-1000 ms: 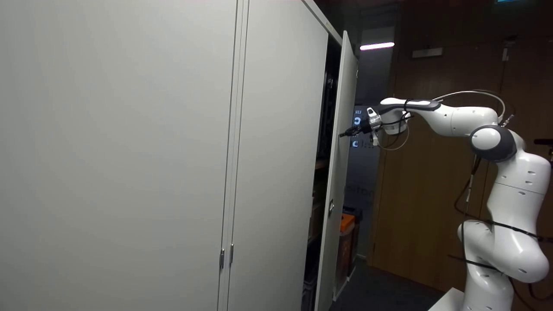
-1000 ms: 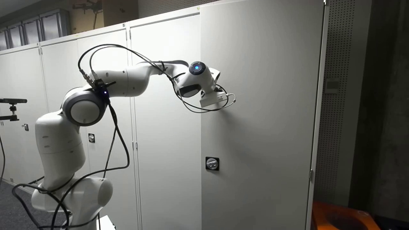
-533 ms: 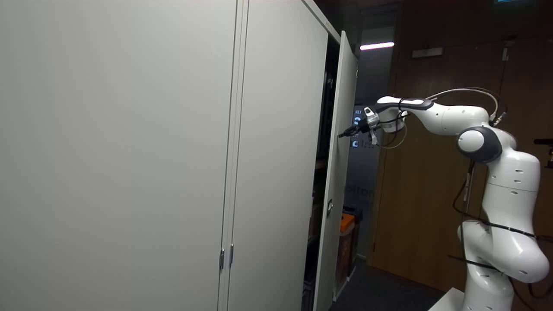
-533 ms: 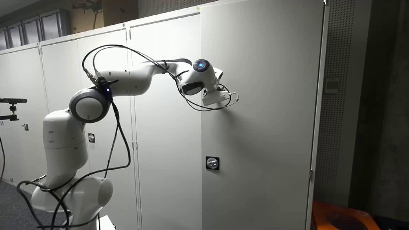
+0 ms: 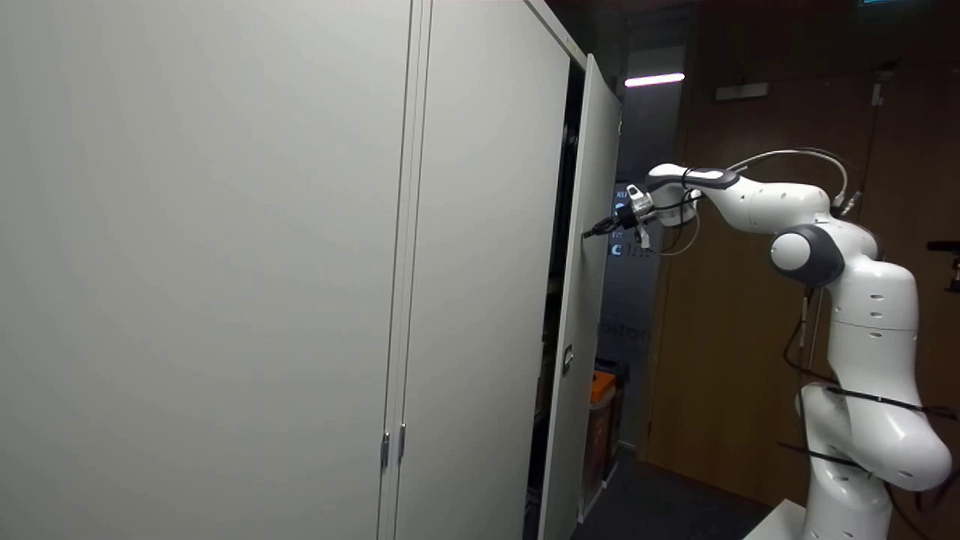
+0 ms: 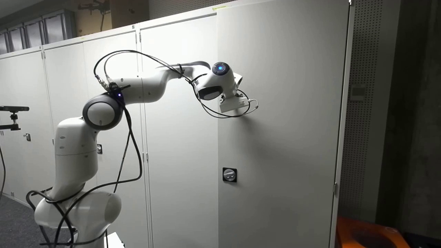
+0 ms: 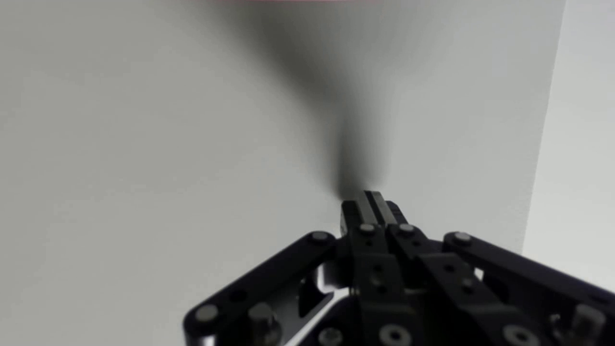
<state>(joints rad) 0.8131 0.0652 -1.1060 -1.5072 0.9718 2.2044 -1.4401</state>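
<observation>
A tall light-grey cabinet door stands partly open in an exterior view, with a dark gap along its free edge. The same door shows from its outer face in an exterior view, with a round lock handle near that edge. My black gripper is shut, its fingertips at the door's outer face, above the handle and seemingly touching it. In the wrist view the shut fingertips meet at the door face, with nothing between them. The fingers are hidden behind the wrist in an exterior view.
A shut neighbouring cabinet door adjoins the gap. An orange-topped bin stands beyond the open door. A wooden wall is behind the arm. A camera on a stand is at the side. Grey boxes sit on the cabinets.
The arm has moved towards the cabinet with its fingertips at the door. The door has swung slightly inwards and the dark gap has narrowed. The gripper looks shut throughout.
</observation>
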